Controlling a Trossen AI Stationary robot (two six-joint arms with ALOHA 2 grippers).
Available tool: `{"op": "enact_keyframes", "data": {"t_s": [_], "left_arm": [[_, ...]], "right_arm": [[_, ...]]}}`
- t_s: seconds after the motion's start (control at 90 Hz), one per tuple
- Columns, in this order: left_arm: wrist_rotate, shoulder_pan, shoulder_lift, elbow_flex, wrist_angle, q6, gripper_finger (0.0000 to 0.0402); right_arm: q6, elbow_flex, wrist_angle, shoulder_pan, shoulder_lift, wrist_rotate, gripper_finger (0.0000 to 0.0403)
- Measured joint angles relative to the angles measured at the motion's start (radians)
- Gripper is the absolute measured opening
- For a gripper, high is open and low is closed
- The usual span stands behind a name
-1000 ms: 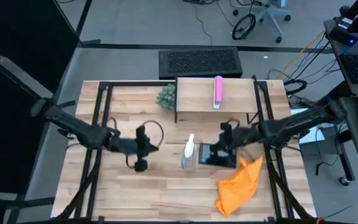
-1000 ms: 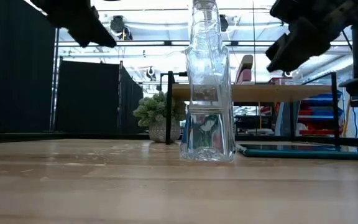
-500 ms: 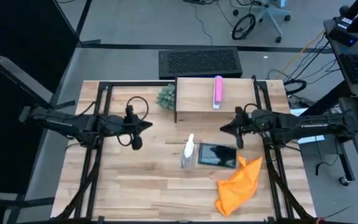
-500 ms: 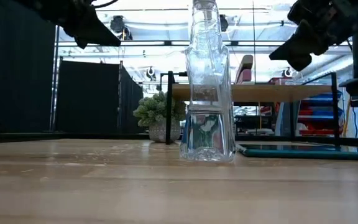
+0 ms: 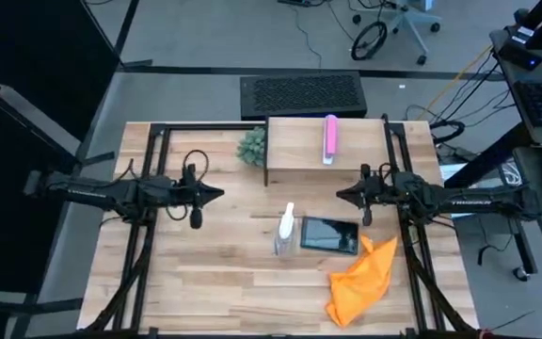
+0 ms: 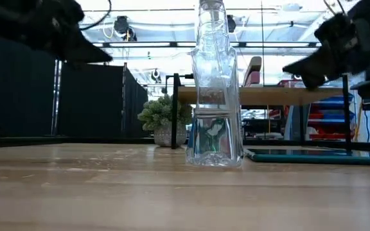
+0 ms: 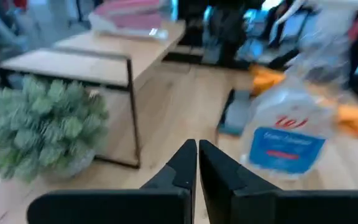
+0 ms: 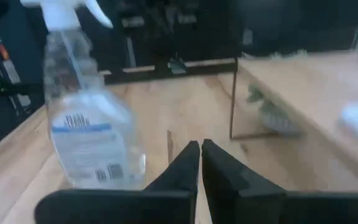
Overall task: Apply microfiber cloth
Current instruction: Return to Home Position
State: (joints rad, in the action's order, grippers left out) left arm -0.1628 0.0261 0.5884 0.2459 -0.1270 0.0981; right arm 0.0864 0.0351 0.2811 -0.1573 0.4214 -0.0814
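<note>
Now both arms have drawn back toward their own sides; a second ago the right gripper (image 5: 342, 195) hung over the tablet (image 5: 329, 236). It sits at two o'clock from the spray bottle (image 5: 286, 233), and the left gripper (image 5: 216, 194) sits at ten o'clock. Both are empty, with fingers pressed together. The microfiber cloth (image 5: 360, 280) lies crumpled at the table's (image 5: 215, 273) five o'clock, just beside the tablet, so wiping looks finished. The pale wood top carries a raised shelf (image 5: 299, 141) at twelve o'clock, with a plant (image 5: 251, 146) alongside. Black curtains stand at nine o'clock, and cables and a chair lie beyond.
</note>
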Motion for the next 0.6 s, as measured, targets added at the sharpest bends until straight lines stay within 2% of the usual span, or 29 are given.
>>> {"op": "enact_keyframes", "data": {"t_s": [0.322,0.6], "left_arm": [[0.033,0.000,-0.186,-0.155,-0.026,0.055,0.0002],[0.093,0.000,-0.317,-0.191,-0.032,0.006,0.0002]], "right_arm": [[0.008,-0.022,-0.008,0.001,-0.061,-0.052,0.0000],[0.007,-0.022,-0.011,0.002,-0.061,-0.053,0.0000]]}}
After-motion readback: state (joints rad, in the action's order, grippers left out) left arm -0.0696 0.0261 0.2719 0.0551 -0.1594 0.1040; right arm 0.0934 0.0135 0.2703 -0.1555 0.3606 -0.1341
